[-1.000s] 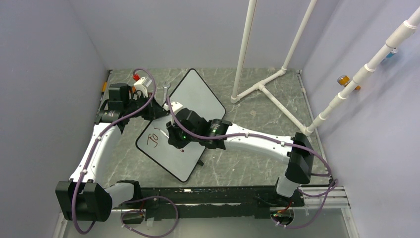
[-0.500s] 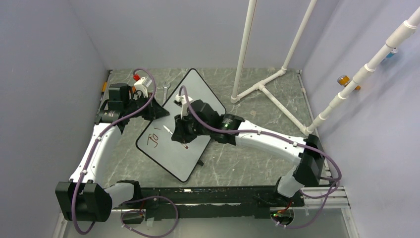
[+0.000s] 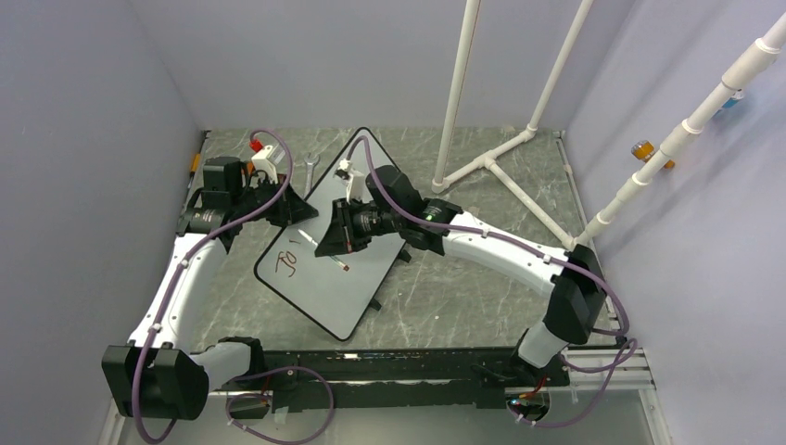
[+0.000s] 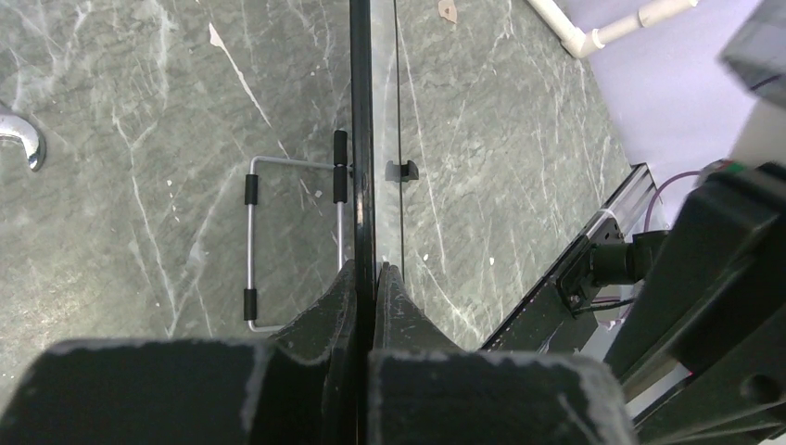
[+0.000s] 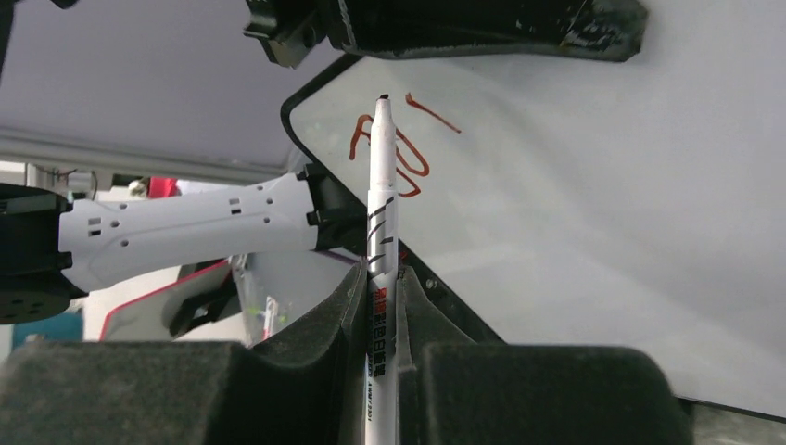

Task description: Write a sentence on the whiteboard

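Note:
The whiteboard [image 3: 324,287] is held up slanted above the table, its rim [image 4: 361,139] seen edge-on in the left wrist view. My left gripper [image 3: 298,209] is shut on the board's far left edge, as the left wrist view [image 4: 368,274] shows. My right gripper [image 3: 326,248] is shut on a white marker [image 3: 340,264] over the board's middle. In the right wrist view the gripper [image 5: 378,278] holds the marker [image 5: 382,204] with its tip near the reddish-brown letters [image 5: 408,148]. I cannot tell if the tip touches the board [image 5: 602,185]. The letters [image 3: 285,264] sit near the board's left corner.
A white pipe frame [image 3: 491,162] stands at the back right. A metal wrench [image 3: 310,167] lies behind the board, also in the left wrist view [image 4: 23,139]. A wire stand [image 4: 252,246] sits under the board. A black rail [image 3: 417,366] runs along the near edge.
My right gripper has swung back toward the board's far side and tilted, keeping the marker in view over the board. The left gripper and the board have stayed put.

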Tool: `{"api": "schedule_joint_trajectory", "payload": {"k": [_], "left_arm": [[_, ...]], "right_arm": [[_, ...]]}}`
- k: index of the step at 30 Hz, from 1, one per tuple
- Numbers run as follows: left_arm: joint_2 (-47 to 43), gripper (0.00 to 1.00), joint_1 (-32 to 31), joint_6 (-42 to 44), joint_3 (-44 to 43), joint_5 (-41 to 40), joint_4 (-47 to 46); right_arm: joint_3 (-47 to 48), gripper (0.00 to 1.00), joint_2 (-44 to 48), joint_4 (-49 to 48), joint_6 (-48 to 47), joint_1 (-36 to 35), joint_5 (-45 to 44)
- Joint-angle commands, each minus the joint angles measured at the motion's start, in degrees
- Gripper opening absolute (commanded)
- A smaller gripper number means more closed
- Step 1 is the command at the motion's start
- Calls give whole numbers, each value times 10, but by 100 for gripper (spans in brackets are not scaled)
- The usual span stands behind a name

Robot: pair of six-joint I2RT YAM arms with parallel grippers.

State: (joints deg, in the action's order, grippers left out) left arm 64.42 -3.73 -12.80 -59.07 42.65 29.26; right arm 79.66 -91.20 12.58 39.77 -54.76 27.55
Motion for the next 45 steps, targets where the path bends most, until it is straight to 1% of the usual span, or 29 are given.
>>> {"api": "schedule_joint_trajectory", "payload": {"k": [1, 6, 13, 26, 45], "left_arm": [[-18, 0, -2, 92, 2, -35, -68], [-21, 0, -2, 92, 3, -36, -70], [-30, 0, -2, 93, 6, -38, -72], [-44, 0, -3, 93, 9, -41, -78], [-50, 0, -3, 93, 11, -43, -78]], "right_arm": [[14, 0, -14, -26, 30, 3, 75], [12, 0, -17, -19, 52, 4, 83], [33, 0, -40, -8, 94, 16, 81], [62, 0, -70, 9, 106, 21, 88], [-22, 0, -42, -6, 110, 19, 103]]}}
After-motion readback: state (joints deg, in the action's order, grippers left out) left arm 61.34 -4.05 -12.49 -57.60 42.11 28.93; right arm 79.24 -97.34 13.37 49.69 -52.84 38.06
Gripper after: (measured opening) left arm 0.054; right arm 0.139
